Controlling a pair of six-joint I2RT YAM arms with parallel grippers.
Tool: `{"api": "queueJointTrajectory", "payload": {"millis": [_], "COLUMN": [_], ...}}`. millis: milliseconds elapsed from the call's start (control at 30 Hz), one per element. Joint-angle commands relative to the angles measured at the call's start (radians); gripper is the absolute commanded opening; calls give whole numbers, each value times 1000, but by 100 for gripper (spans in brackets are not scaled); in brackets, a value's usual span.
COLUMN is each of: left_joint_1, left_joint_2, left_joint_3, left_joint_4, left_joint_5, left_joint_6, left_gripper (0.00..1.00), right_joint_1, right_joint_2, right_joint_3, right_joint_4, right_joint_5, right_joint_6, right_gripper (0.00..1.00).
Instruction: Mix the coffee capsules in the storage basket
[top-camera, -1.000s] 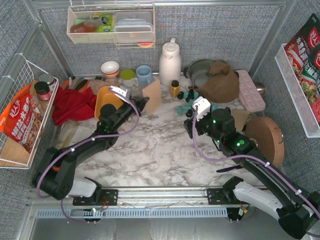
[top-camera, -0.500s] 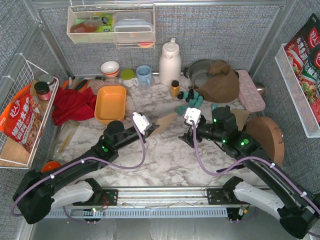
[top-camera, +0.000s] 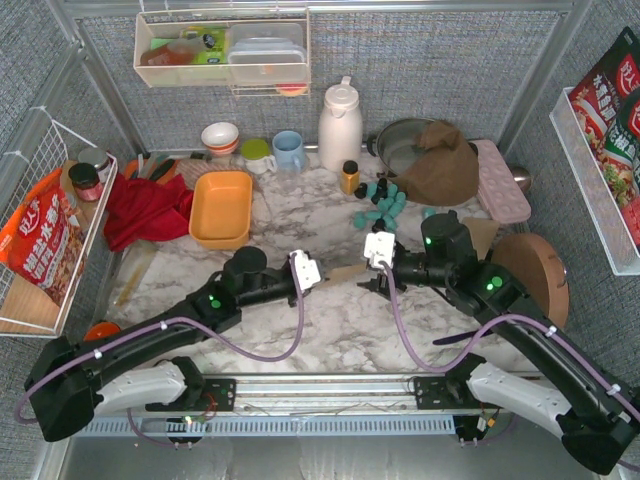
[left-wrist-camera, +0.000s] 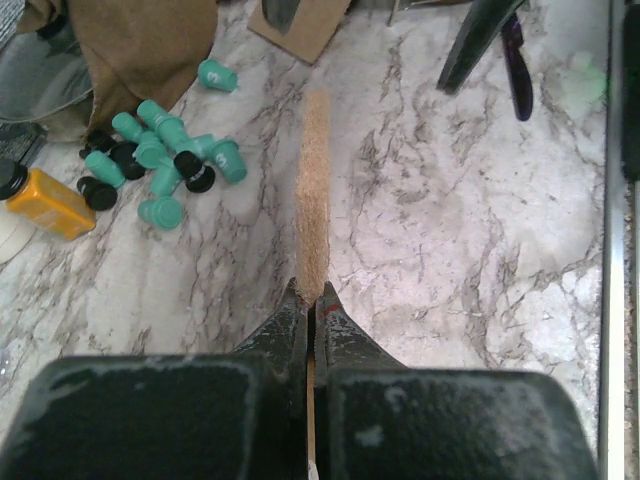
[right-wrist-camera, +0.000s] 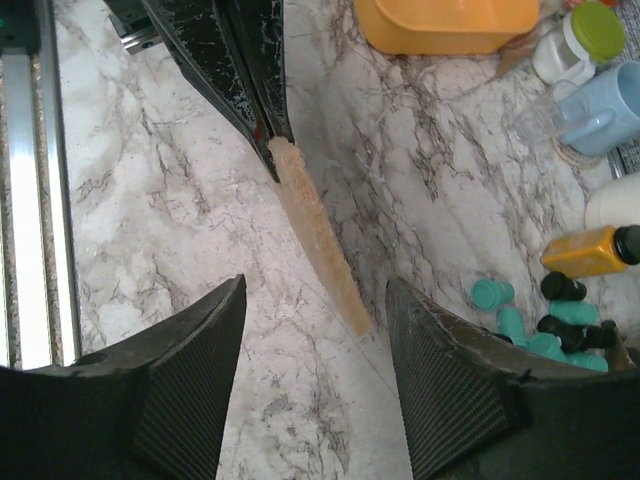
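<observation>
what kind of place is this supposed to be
Probably a mock kitchen counter inside a test booth with fabric walls: a marble-look table holding a white thermos jug, a blue mug and coffee capsules, plus a snack bag in a wire rack.

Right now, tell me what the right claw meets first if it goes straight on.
The cardboard, held edge-on by the left claw; it lies just ahead of the open right claw, in line with its gap, though depth is unclear.

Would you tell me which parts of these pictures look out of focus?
Left wrist view: the left claw blurs near the lens, the thin brown board crisp; right wrist view: the right claw and marble table both clear; top view: evenly sharp.
</observation>
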Motion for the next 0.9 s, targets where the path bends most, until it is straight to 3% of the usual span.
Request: {"api": "queueJointTrajectory", "payload": {"millis": [0, 367, 500, 633, 667, 700, 800, 867], "left_joint_1": [-15, -37, -39, -40, -40, -40, -40, -40], "left_joint_2": [-19, -50, -57, -59, -62, -66, -86, -113], "left_joint_3": [10, -1, -18, -37, -45, -59, -100, -130], "left_joint_4": [10, 44, 92, 153, 172, 194, 275, 329], "left_joint_5": [42, 52, 26, -46, -69, -88, -168, -276], "left_joint_6": [0, -6, -23, -63, -73, -83, -123, -154], "left_gripper": [0, 0, 1, 24, 31, 40, 67, 96], "right_joint_1": [4, 21, 26, 28, 28, 28, 28, 28], "right_joint_2": [17, 100, 132, 157, 161, 164, 171, 170], "right_joint_3": [0, 9, 56, 79, 84, 89, 93, 93], "right_joint_4": [-9, 1, -3, -30, -40, -49, -54, -42], "right_joint_5": [-97, -104, -101, -97, -91, -66, 24, 133], "right_joint_6": [-46, -47, -44, -39, -37, -28, 18, 75], "right_gripper": [60, 50, 38, 14, 4, 0, 0, 0]}}
